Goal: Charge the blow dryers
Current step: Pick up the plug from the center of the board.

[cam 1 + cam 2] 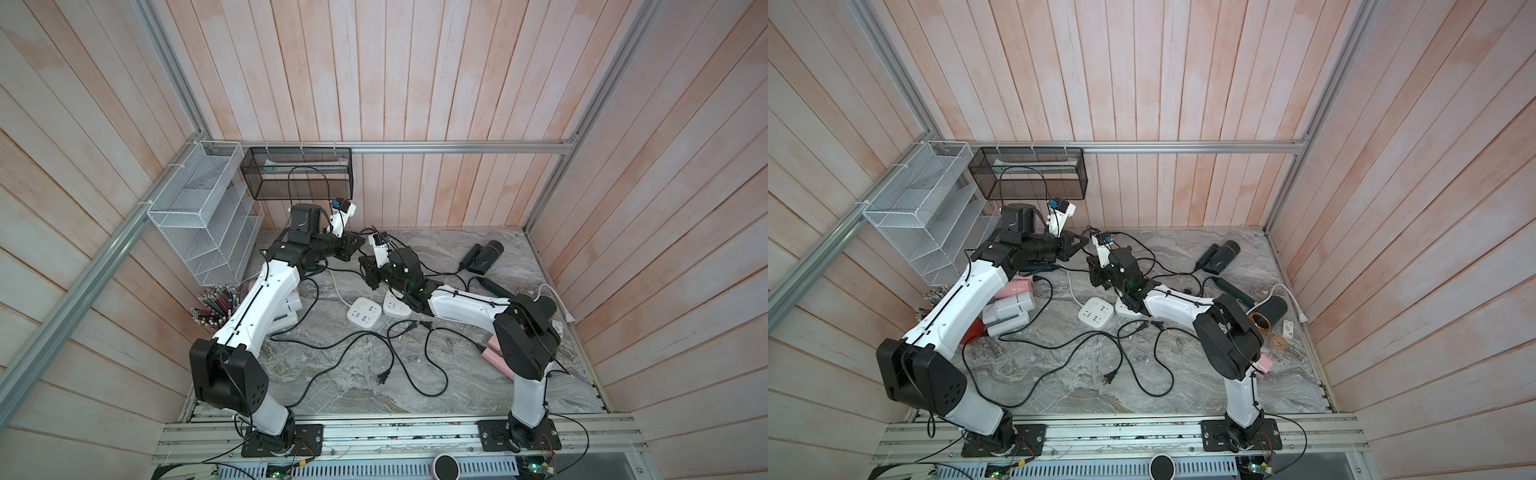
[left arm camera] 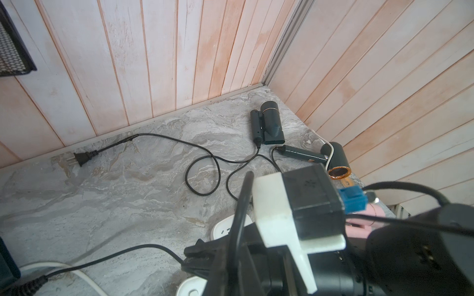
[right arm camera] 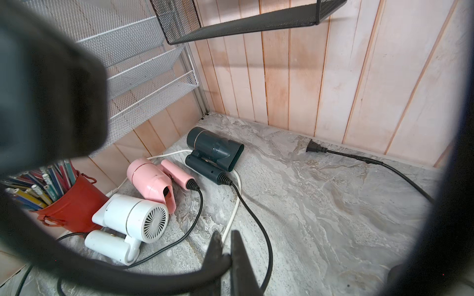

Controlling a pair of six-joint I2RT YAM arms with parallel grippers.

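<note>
While pencils [image 3: 38, 184] fill the red bucket [image 3: 74, 205], the right end effector [image 3: 225, 234] clamps a black cord [image 3: 154, 275]; left end effector [image 1: 1077, 244] unclear.

Pale pink plank walls [image 1: 415, 83] enclose a grey marbled floor [image 1: 374, 401].

We saw the left arm [image 1: 274, 291] and right arm [image 1: 465, 305], each with white shells, black joints, thin black cables and a blue-plugged wrist camera [image 1: 343, 206].

pink dryer [image 3: 148, 179], white dryer [image 3: 133, 215], dark dryer [image 3: 210, 146] lie clustered; handles folded
</note>
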